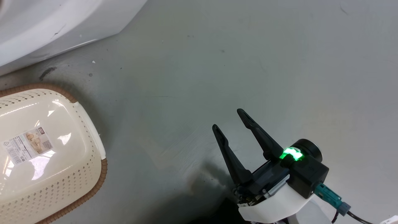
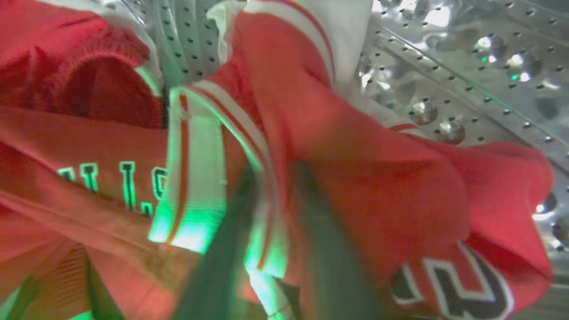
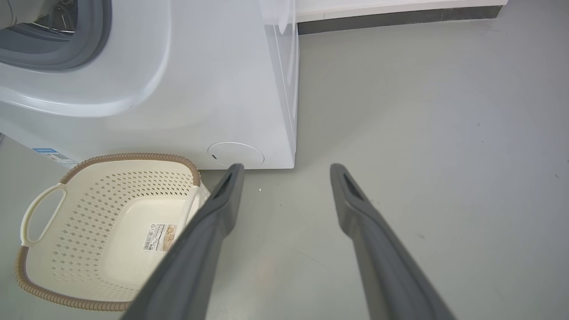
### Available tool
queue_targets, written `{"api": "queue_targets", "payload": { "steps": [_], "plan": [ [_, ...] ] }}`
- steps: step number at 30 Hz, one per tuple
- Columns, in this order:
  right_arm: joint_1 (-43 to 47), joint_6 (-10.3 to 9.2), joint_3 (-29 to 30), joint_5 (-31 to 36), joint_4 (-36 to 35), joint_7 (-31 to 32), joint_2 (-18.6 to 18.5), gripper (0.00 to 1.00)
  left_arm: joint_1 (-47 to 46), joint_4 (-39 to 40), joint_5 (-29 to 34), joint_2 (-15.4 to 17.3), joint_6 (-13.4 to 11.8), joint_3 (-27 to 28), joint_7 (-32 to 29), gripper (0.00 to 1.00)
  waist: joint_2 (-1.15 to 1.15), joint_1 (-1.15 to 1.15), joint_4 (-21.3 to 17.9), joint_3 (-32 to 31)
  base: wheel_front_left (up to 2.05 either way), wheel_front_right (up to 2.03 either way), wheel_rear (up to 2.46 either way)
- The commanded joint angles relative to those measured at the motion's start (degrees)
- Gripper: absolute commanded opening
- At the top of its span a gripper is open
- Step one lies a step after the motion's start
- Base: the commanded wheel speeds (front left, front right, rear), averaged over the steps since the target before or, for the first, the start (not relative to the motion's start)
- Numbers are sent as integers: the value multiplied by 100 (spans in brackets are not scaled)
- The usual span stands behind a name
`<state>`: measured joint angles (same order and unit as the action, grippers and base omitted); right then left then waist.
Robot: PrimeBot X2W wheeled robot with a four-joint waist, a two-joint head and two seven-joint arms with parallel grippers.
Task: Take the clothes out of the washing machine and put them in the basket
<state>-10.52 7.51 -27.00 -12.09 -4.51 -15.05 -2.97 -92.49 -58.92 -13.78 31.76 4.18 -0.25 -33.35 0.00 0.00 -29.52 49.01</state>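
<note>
Soft, light, limp clothes (image 2: 378,191) lie bunched in the washing machine (image 2: 466,58); left gripper (image 2: 275,178) straddles a thick striped fold, a good hold, clamping unclear; right gripper (image 1: 228,119) gapes right of the basket (image 1: 93,133).

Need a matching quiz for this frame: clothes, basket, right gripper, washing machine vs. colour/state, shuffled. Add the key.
Things:
1. clothes
2. basket
3. right gripper
4. washing machine

Colour or state:
A. open, holding nothing
B. cream with a brown rim, no clothes in it
C. red, lying in the steel drum
D. white, with a grey gasket

Pairs: 1-C, 2-B, 3-A, 4-D
</note>
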Motion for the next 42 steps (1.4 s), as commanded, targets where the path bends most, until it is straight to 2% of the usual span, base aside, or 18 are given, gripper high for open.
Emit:
{"api": "queue_targets", "payload": {
  "steps": [1, 4, 8, 15, 20, 24, 29, 42],
  "plan": [
    [-11, -4, -20, -37, -29, -18, 17, 100, 301, -81, 27, -145, -15, -83, -22, 0, 0, 0, -11, -12, 0, 0, 0],
    [-57, -4, -10, -72, -28, -18, 17, 100, 314, 91, 115, -20, -72, -140, 201, 0, 0, 0, -10, -43, 0, 0, 0],
    [-116, -4, 10, -84, 11, -18, 17, 100, 313, 307, 206, 134, -130, -182, 847, 0, 0, 0, 36, -122, 0, 0, 0],
    [-158, -4, 152, -12, 156, -16, 16, 100, 774, 357, 162, 122, -208, -103, 2646, 0, 0, 0, 212, -498, 0, 0, 0],
    [-149, -4, 282, 52, 286, -15, 15, 100, 1257, 175, 55, 16, -175, -20, 3893, 0, 0, 0, 390, -884, 0, 0, 0],
    [-82, -4, 327, 85, 449, -16, 14, 100, 1720, -55, -11, -97, -140, 17, 4618, 0, 0, 0, 498, -1266, 0, 0, 0],
    [30, -4, 399, 68, 635, -16, 13, 100, 2340, -54, -258, -198, -116, 290, 4853, 0, 0, 0, 584, -1740, 0, 0, 0],
    [296, -4, 636, 233, 1066, 98, 12, 100, 4579, 1440, -159, -788, 19, 928, 4868, 0, 0, 0, 1034, -2999, 0, 0, 0]
  ]
}}
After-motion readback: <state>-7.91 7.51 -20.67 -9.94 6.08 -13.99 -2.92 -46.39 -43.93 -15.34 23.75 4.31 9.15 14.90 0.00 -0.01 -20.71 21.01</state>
